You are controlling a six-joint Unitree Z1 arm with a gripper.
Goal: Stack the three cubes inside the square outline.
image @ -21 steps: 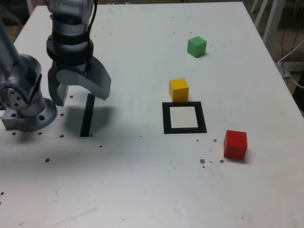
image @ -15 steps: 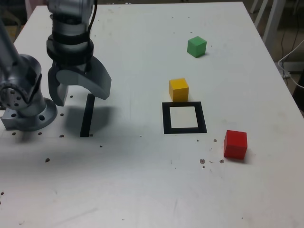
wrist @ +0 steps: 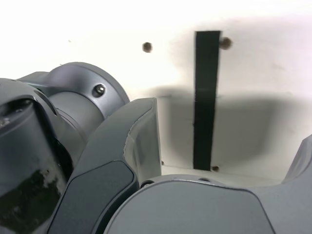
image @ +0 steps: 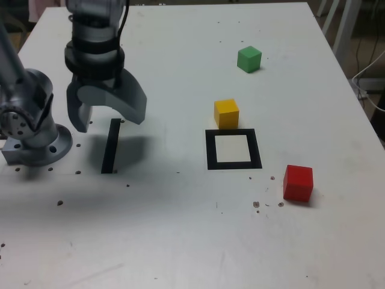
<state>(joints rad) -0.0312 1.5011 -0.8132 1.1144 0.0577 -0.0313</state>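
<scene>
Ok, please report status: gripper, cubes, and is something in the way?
Gripper open, empty, above black strip. Red, yellow, green cubes unstacked, outside square outline. No obstacle seen.

Arm: dark grey, smooth rounded segments, glossy black band near the wrist [image: 94,59]
Base: grey metallic round foot [image: 43,152]
Shoulder: grey cylindrical joint housing, small screws [image: 20,120]
Cable: thin black cord [image: 125,19]
Gripper: matte grey curved plates [image: 106,101]
</scene>
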